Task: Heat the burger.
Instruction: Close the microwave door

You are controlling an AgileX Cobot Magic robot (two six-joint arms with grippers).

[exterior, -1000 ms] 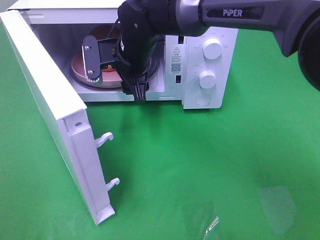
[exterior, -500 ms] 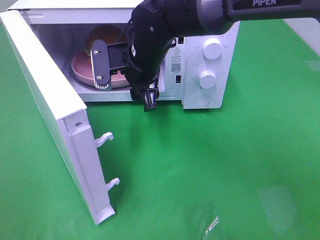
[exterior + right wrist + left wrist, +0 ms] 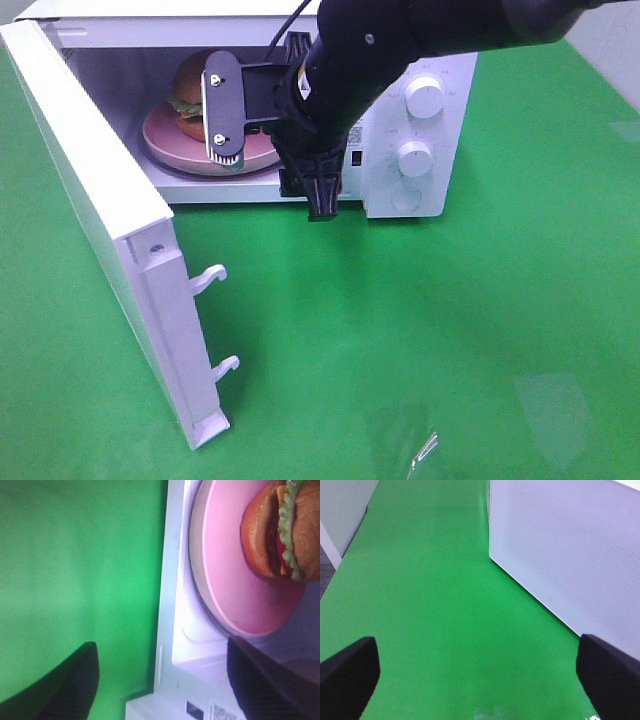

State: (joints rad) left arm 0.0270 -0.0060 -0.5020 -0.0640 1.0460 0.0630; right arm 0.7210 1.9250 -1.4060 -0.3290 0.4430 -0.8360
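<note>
The burger [image 3: 190,88] is seen lying on a pink plate [image 3: 165,138] inside the microwave [image 3: 390,200], towards the back of the plate. In the right wrist view the burger [image 3: 277,530] is shown with its lettuce between the bun halves, and the plate [image 3: 225,580] is seen resting on a pale turntable [image 3: 196,555].

The right fingers [image 3: 224,110] are held at the mouth of the cavity, just in front of the plate. They are spread well apart and nothing is gripped between them. One finger is set before the plate's front rim, the other before the lower sill. In the wrist view the right fingers [image 3: 70,685] are seen apart from burger and plate.

The door [image 3: 90,200] is swung fully open to the left, and two knobs [image 3: 426,99] are carried on the panel at the right.

The left fingers [image 3: 350,672] are opened wide and empty above the green table [image 3: 435,605], beside a white dotted panel [image 3: 570,545].
</note>
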